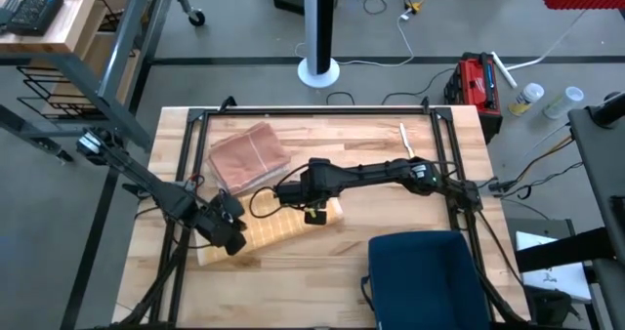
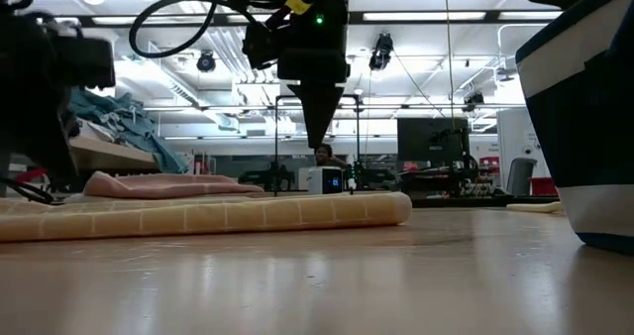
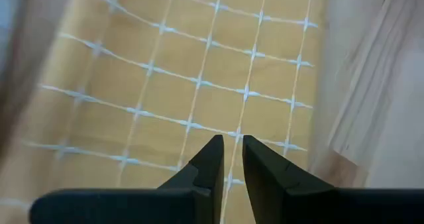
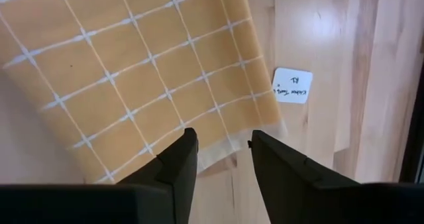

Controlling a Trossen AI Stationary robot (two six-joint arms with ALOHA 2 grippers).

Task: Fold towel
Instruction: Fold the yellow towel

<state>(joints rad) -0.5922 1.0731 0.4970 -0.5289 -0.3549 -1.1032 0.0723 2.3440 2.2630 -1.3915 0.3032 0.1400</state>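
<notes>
On the wooden table (image 1: 391, 232), your parted right gripper (image 4: 222, 148) and barely parted left gripper (image 3: 232, 151) hold nothing; the yellow towel (image 4: 132, 71) may unfold.

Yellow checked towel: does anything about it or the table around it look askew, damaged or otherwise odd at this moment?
Nothing looks damaged or spilled. The yellow towel lies folded in a long strip, set at a slant to the table edges. A small handwritten paper label lies loose on the wood beside its corner. A second, pink towel lies folded farther back.
</notes>
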